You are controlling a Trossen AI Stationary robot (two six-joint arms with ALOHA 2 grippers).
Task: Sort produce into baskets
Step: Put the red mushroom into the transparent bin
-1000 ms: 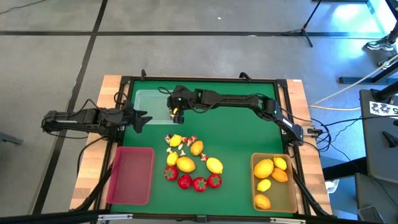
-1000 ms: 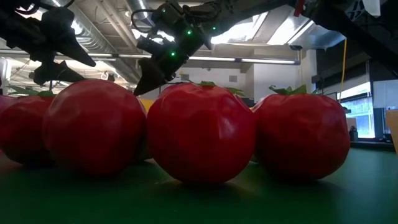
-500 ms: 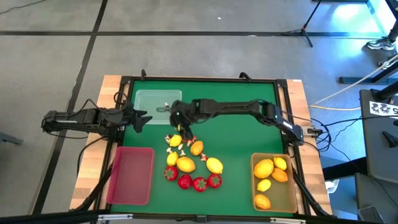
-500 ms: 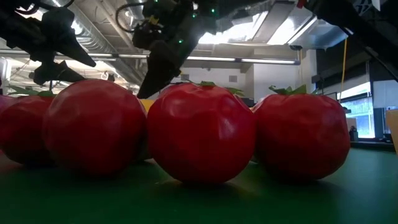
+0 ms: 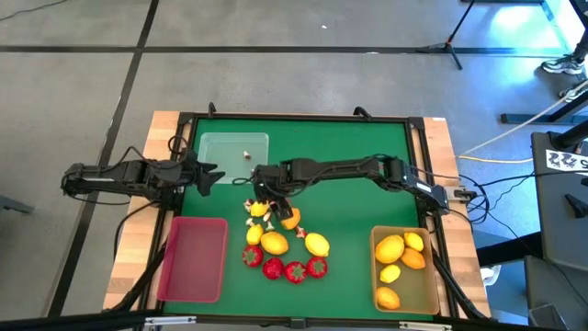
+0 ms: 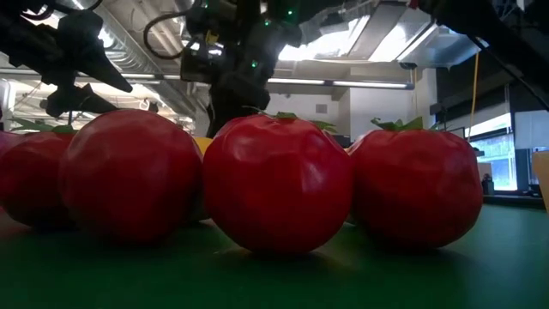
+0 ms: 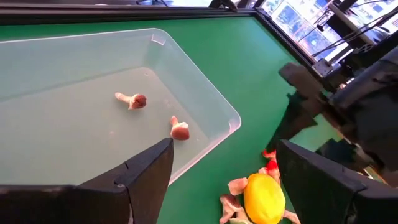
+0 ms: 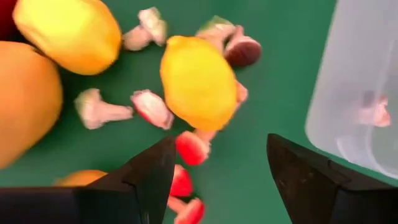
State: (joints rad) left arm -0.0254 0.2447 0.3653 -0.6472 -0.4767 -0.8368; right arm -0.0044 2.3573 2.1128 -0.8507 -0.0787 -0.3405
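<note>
Meanwhile the right gripper (image 5: pixel 267 196) has left the clear basket (image 5: pixel 233 157) at the far left of the green mat, where it hung a second ago, and now sits low over the loose produce at the table's middle, its fingers spread wide and holding nothing. The left gripper (image 5: pixel 208 176) has not shifted: it waits just left of the clear basket, fingers open and empty.

From left to right in the high view, the red basket (image 5: pixel 194 259) lies bare at the near left; then comes the loose pile of lemons (image 5: pixel 274 243), an orange fruit (image 5: pixel 290 220) and a row of tomatoes (image 5: pixel 294 271); the tan basket (image 5: pixel 403 271) at the near right already holds yellow and orange fruit.

The left wrist view shows what the high view barely resolves: two small mushroom pieces (image 7: pixel 180 130) lying inside the clear basket (image 7: pixel 205 93). The right wrist view shows a lemon (image 8: pixel 198 82) directly past the open fingers, ringed by white-and-red bits (image 8: pixel 152 108). The low view gives only tomatoes (image 6: pixel 278 184) close up, with the right arm dark behind them.
</note>
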